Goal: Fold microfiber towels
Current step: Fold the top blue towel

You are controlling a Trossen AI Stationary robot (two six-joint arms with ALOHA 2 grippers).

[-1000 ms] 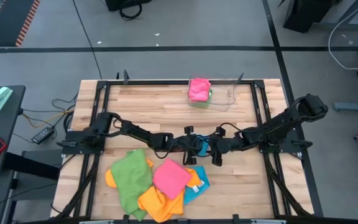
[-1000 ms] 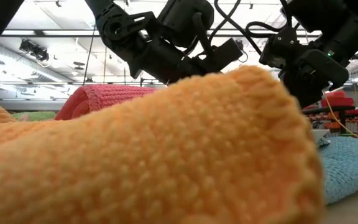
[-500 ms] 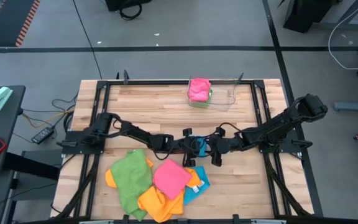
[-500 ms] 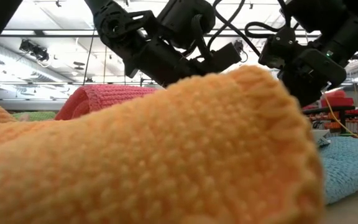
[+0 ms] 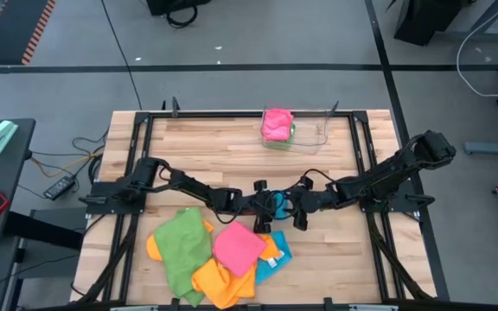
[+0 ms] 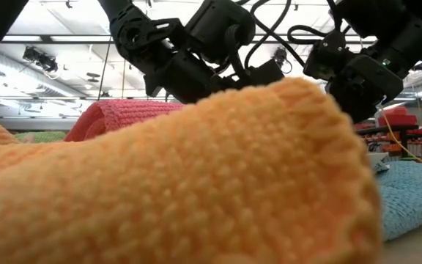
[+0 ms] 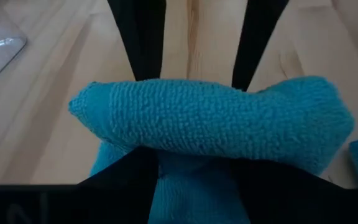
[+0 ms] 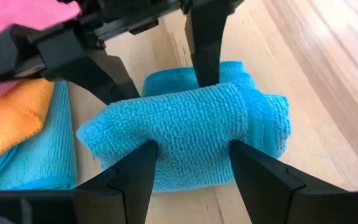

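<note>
A sky-blue microfiber towel [image 8: 185, 134], folded into a thick roll, lies at the table's middle between my two grippers. They face each other across it. My left gripper [image 7: 191, 180] comes from the table's left and my right gripper [image 8: 191, 165] from the right, and both are about half open at the roll. In the high view they meet at the towel [image 5: 274, 204]. More towels lie heaped near the front edge: green [image 5: 180, 246], pink [image 5: 236, 246], orange [image 5: 219, 281] and another blue one [image 5: 275, 259]. My left gripper touches the blue roll with its two fingers, both on the roll's near long side [image 8: 204, 93]. It slants down from the table's left. The roll bulges past the fingers on both sides. My right gripper touches the same roll at its middle, both fingers [image 8: 138, 171] on the near long side [image 8: 166, 155]. It slants down from the table's right. The roll lies level and dents in at the fingers. A lower layer [image 8: 166, 78] shows behind it on the wood.
A clear plastic tray [image 5: 314, 138] stands at the far edge with a pink towel [image 5: 277, 123] in it. In the low view an orange towel [image 6: 174, 176] fills the foreground and hides the blue roll. Bare wood lies between the tray and the grippers.
My left gripper has tipped a little further down over the blue roll. The roll and my right gripper have stayed where they were.
</note>
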